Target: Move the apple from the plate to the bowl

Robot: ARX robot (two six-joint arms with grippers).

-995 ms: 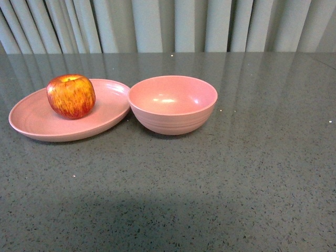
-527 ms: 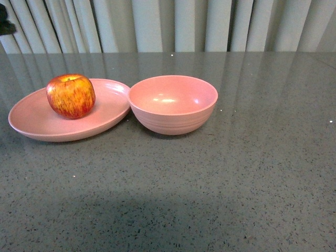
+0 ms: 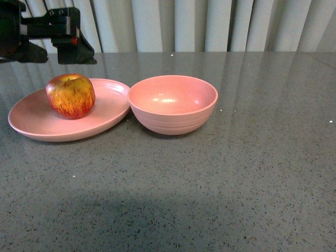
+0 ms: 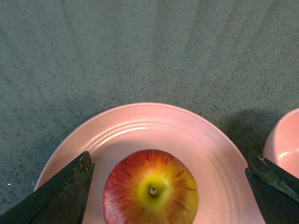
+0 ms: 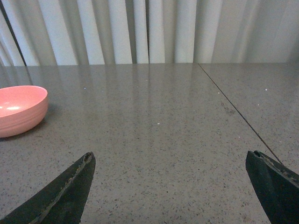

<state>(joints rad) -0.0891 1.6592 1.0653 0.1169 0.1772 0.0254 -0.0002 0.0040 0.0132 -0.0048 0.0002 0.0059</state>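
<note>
Left wrist view alone shows the apple (image 4: pixel 151 189) from above.

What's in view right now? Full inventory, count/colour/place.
apple: 1, red streaked yellow-orange, on the plate, stem up
plate: 1, pink, shallow oval, on the table left of the bowl; cannot tell whether the two touch
bowl: 1, pink, deep and round, nothing in it, near the table's middle
table: 1, dark grey, speckled, under everything
curtain: 1, pale grey-white, pleated, behind the table
left gripper: 1, black, open, above the apple, not touching it
right gripper: 1, black, open, over bare table to the right of the bowl; shows only in the right wrist view
</note>
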